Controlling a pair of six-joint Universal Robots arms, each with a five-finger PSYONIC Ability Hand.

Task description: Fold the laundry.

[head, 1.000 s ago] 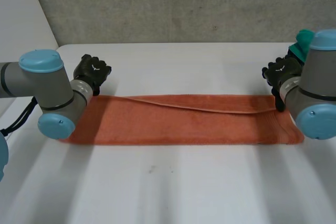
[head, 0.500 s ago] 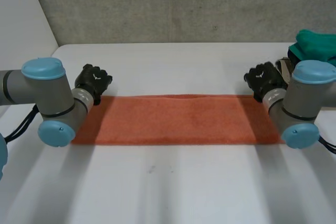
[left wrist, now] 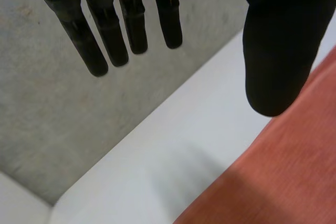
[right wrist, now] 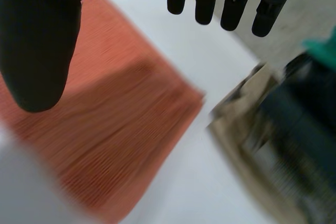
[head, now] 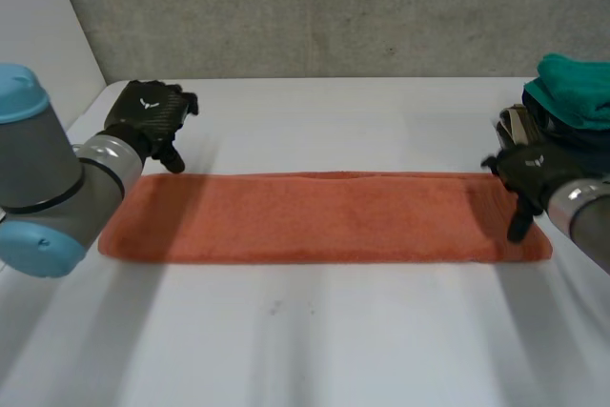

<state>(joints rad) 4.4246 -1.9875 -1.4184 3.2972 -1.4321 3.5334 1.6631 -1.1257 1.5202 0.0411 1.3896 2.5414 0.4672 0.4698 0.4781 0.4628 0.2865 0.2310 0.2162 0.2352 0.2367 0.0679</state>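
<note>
An orange towel lies flat on the white table as a long folded strip running left to right. My left hand hovers just beyond the strip's far left corner, fingers straight and apart from the thumb, holding nothing. In the left wrist view the fingers show against the grey wall and the thumb over the towel's edge. My right hand is above the strip's right end, open and empty. The right wrist view shows that end of the towel under its palm.
A pile of folded laundry, teal cloth on top, sits at the table's far right edge just behind my right hand. A grey wall runs behind the table. The table's left edge lies close to my left arm.
My left hand opened wider. The loose fold along the far edge has flattened. My right hand swung outward over the strip's right end; the left rose and moved back.
</note>
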